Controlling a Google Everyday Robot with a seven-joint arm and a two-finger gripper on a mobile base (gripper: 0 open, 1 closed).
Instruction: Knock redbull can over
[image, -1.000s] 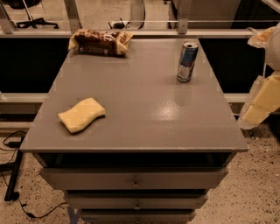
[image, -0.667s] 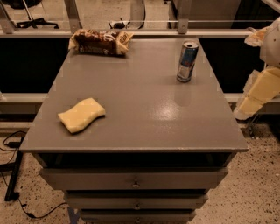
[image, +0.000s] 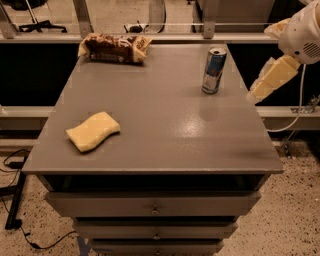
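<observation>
The redbull can (image: 214, 70) stands upright near the far right of the grey tabletop (image: 160, 130); it is slim, blue and silver with a silver top. My gripper (image: 265, 82) is at the right edge of the view, just off the table's right side and level with the can, roughly a can's height away to its right. Its cream-coloured fingers point down and left toward the table. The white arm behind it runs out of the frame at the upper right.
A brown-and-yellow snack bag (image: 114, 48) lies at the table's far left. A yellow wavy-edged sponge (image: 93, 131) lies at the front left. Drawers (image: 152, 207) sit below the tabletop. A rail (image: 150, 25) runs behind the table.
My gripper and arm have moved left, toward the table's right edge and the can. The can, bag and sponge have not moved.
</observation>
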